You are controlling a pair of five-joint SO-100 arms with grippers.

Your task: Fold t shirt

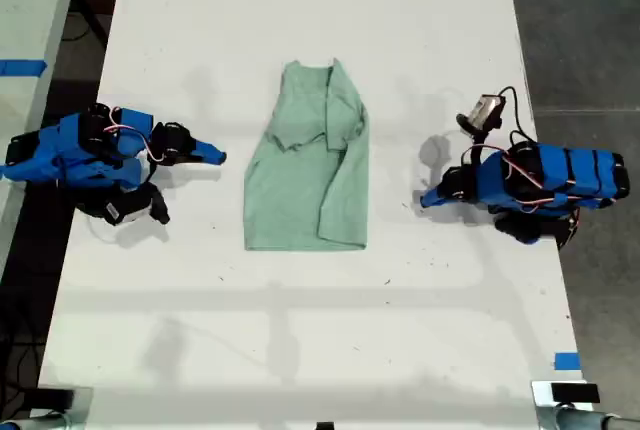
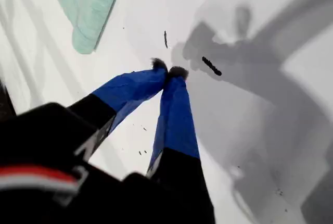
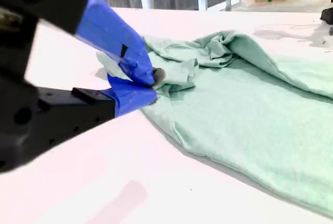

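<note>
The t shirt (image 1: 300, 200) lies flat in the middle of the desk (image 1: 300, 350). Its neck end (image 1: 318, 70) points to the top of the exterior view and its hem (image 1: 305, 246) to the bottom. Both sides look already turned in, so it reads as a narrow strip with some bunching near the sleeves (image 3: 208, 52). By that reading, the step in hand is the cross fold, hem up to neck.

Neither pincer holds any cloth. Your first pincer (image 1: 428, 200), at the exterior view's right, has its jaws closed tip to tip on nothing. It sits over bare desk, apart from the shirt's edge and nearest the hem corner (image 2: 83, 44). Your second pincer (image 1: 215, 157), at the exterior view's left, also looks closed and empty, just short of the bunched sleeve fold.

To do this well:
- Open both pincers before you approach.
- Bring each one to its own hem corner, low against the desk, so the lower jaw slides under all the layers.
- On the exterior view's right side the folded-over flap lies on top. Take it together with the layer beneath, or the fold is likely to open as you lift.
- Lift both corners evenly and only a little, then carry them towards the neck at matched pace.
- Lay the hem just short of the neck end.
- Uneven travel would likely skew the strip and drag the bunched sleeves further out of place.
</note>
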